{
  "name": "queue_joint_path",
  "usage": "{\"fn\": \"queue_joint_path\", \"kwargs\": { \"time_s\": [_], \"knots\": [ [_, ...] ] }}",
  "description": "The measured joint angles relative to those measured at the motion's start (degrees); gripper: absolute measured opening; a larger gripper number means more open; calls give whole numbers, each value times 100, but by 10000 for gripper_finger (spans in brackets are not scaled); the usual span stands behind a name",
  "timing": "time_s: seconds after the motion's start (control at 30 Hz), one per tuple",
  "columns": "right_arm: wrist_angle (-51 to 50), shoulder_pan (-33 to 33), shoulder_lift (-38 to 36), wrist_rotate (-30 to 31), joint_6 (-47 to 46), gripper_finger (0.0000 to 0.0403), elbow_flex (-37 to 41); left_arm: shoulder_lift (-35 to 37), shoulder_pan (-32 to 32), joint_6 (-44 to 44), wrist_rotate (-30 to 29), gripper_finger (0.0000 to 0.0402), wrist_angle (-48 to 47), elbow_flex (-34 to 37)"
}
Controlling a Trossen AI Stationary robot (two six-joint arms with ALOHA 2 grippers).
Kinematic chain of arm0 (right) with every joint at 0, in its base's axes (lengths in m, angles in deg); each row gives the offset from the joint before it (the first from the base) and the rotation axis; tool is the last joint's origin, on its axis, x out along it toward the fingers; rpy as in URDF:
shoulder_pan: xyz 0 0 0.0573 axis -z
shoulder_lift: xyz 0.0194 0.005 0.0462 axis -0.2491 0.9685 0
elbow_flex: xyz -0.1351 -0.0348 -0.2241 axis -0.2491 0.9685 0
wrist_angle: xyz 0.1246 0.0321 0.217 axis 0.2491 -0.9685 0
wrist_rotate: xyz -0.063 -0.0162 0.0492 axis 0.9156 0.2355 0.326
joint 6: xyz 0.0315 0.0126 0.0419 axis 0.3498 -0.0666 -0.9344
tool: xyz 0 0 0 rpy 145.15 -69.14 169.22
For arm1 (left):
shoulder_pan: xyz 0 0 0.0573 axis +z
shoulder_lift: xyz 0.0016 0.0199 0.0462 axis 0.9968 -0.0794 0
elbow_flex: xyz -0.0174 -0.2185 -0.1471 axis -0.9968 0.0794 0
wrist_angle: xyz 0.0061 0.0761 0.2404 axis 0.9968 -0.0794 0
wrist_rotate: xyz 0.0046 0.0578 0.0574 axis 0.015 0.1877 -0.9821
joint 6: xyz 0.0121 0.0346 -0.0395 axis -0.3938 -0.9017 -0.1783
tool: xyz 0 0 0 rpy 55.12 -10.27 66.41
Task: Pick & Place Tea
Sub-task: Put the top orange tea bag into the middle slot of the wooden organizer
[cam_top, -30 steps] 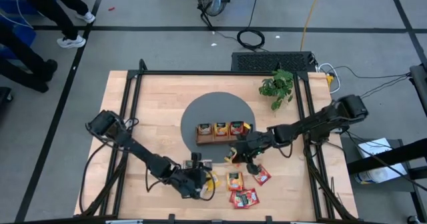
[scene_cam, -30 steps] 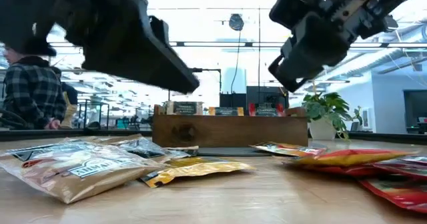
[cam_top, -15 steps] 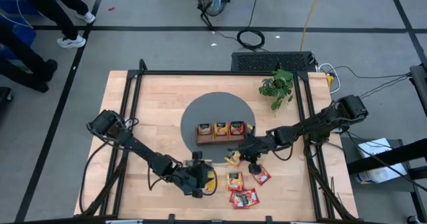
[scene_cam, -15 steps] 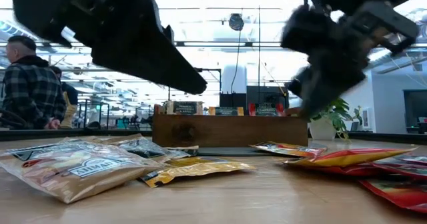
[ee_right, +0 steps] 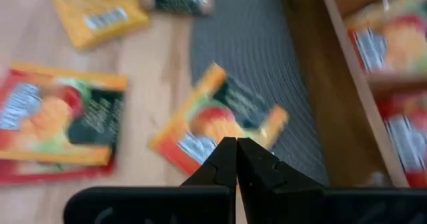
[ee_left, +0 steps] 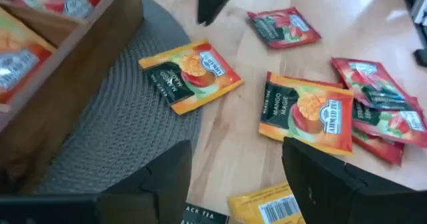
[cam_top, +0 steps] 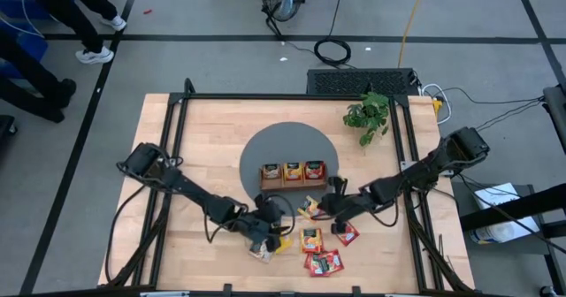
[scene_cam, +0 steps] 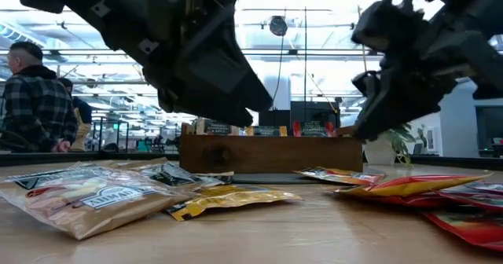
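High view: a pale wood worktop on a grey floor, round grey mat in the middle.
Flat shiny tea sachets lie scattered near the brown wooden tray. Left end effector fingers apart; right end effector pressed together, both empty.

2 dark jointed arms w/ black cables; each hand has 2 black fingers.

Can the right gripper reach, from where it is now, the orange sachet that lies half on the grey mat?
Probably yes. The right gripper hangs shut just above the orange sachet, which lies flat, half on the grey mat, with nothing on top. The wooden tray stands beside it, so the approach should come from above.
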Motion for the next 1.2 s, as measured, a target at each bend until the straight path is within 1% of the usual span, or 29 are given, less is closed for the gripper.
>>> {"fn": "queue_joint_path", "kwargs": {
  "time_s": [0.1,0.27,0.4,0.53,0.7,0.8,0.97,1.07,1.2],
  "knots": [
    [156,30,-2,-134,103,0,171,-126,58,198,65,237,46,0],
    [471,101,0,-143,-52,0,560,-350,164,695,206,237,193,0],
    [1173,121,0,-179,-63,0,907,-432,218,763,169,237,305,-2],
    [1835,116,163,-465,-64,0,1103,-432,265,747,151,237,319,-2],
    [2606,116,859,-481,-83,0,1074,-432,357,721,112,237,313,-2],
    [3006,117,1253,-723,-55,0,926,-432,408,645,101,237,288,-2],
    [3047,119,1604,-1035,99,0,568,-432,457,602,196,237,267,-2],
    [3004,116,1658,-1066,132,0,454,-432,455,786,485,237,209,-2],
    [2942,116,1672,-1056,97,0,442,-432,442,1255,856,237,100,-2]
  ]
}}
